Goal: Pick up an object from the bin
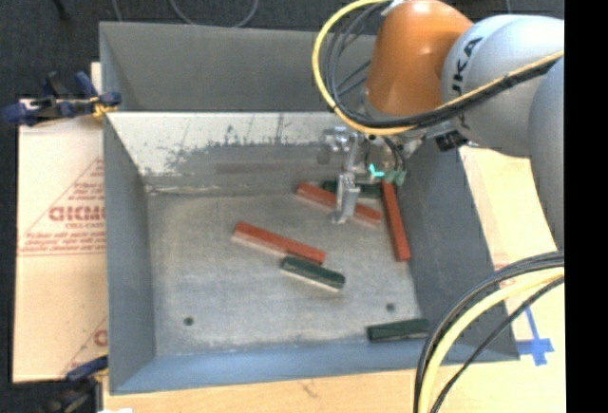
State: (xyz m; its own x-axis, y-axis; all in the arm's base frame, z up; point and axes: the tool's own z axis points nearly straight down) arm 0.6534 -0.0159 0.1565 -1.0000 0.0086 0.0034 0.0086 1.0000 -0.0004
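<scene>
The pincer (346,207) hung on its slim metal stem below the orange wrist cover (413,55) and stood in the rear right part of the grey metal bin (128,240), close to the back wall. Its tip lay directly over a flat red rectangular bar (312,195), which rested on the bin floor at a slight slant, left end nearer the back wall. The stem crossed that bar toward its right half and hid the section behind it. How far the pincer was open could not be determined, as it appeared as one narrow metal column. Whether it touched the bar, or only hovered above it, could not be determined either. A small dark piece (330,184) sat just beside the stem on the bar's rear edge; its kind was not legible. A longer red bar (397,231) lay just to the right, running from near the pincer toward the front along the right wall; its upper end was hidden behind the wrist hardware. Near the middle of the floor lay an orange-red flat bar (279,242), and close to its right end a dark green bar with a pale edge (313,274). A dark flat bar (397,331) lay apart near the front right corner. Yellow and black cables (328,55) looped round the wrist cover and hid part of the back wall.
</scene>
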